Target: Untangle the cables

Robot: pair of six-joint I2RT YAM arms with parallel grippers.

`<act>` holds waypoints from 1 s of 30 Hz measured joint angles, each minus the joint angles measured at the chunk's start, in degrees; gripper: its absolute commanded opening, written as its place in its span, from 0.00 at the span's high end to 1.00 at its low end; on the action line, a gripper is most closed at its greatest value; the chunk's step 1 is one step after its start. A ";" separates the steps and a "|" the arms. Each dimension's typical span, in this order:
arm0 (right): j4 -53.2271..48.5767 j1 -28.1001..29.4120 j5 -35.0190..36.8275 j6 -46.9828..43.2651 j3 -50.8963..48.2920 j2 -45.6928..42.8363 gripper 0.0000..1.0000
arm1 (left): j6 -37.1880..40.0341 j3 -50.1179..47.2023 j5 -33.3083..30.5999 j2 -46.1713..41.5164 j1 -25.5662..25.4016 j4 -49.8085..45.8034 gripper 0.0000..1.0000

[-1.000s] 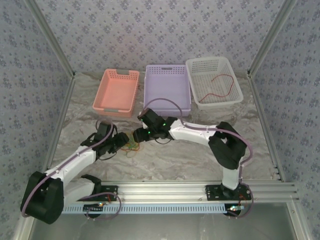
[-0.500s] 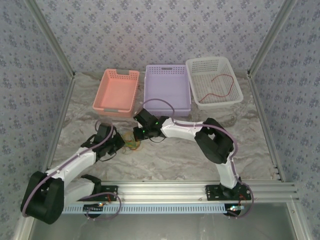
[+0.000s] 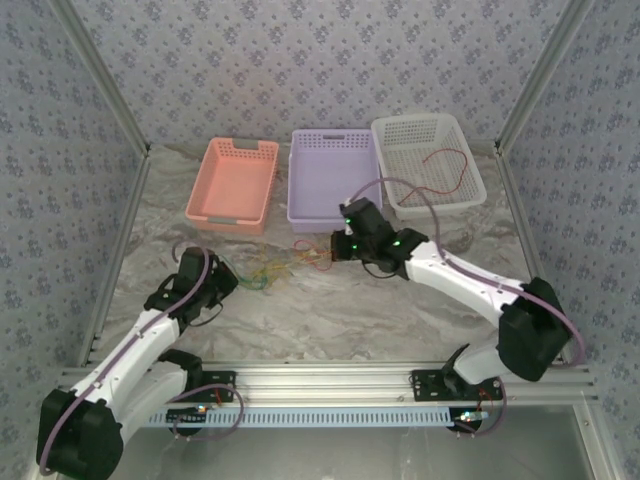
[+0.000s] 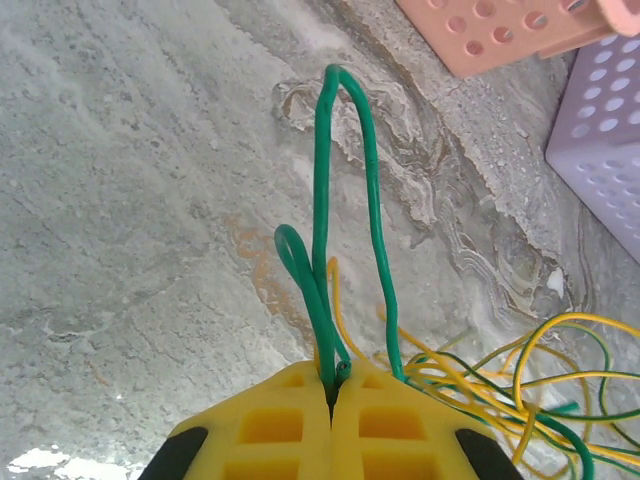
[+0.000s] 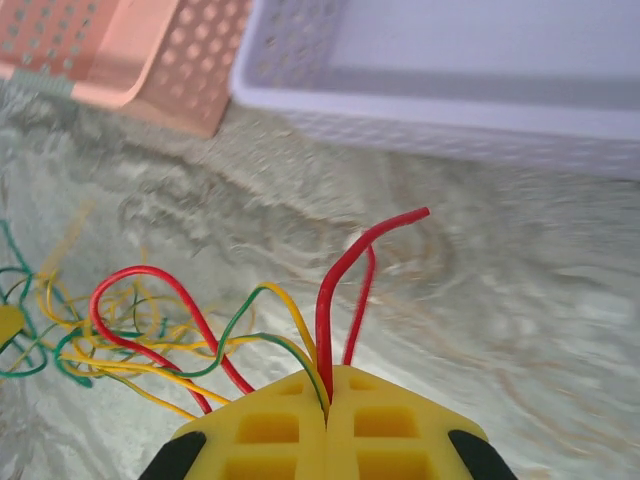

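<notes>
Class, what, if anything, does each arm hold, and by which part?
Left gripper: jaws shut on a thin green wire at a loop's foot. Right gripper: jaws shut on a thin red wire near its free end.

The surface [image 3: 330, 310] looked like grey marbled stone, mostly matt with a faint sheen, kinda gritty up close. The green cable [image 4: 321, 170] and red cable [image 5: 325, 300] had smooth plastic jackets, a bit glossy. Pads on the left gripper [image 4: 332, 385] and right gripper [image 5: 327, 385] were matt yellow moulded plastic with a waffle grid. The pink basket [image 3: 235, 185], lilac basket [image 3: 335, 180] and white basket [image 3: 415, 122] were all perforated plastic. The rail [image 3: 330, 375] along the bottom looked like brushed metal, and the walls [image 3: 320, 60] like matt printed paper.
</notes>
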 measured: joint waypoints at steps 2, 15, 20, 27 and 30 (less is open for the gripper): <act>-1.64 -1.29 0.48 -0.42 -0.24 -1.53 1.00 | -0.02 0.50 0.00 0.02 0.00 0.09 1.00; -8.72 2.67 12.68 2.47 -2.91 -1.22 0.51 | -0.02 1.68 1.44 5.22 0.00 1.38 1.00; -9.79 3.80 16.48 3.45 -6.93 -5.38 0.46 | 0.00 3.13 1.53 5.55 0.00 1.53 1.00; -6.01 10.71 16.57 3.65 -7.72 -3.28 0.64 | 0.00 3.15 2.05 5.60 0.00 1.60 1.00; -1.09 12.11 13.49 2.84 -8.02 3.06 0.57 | 0.00 3.15 2.21 5.60 0.00 1.60 1.00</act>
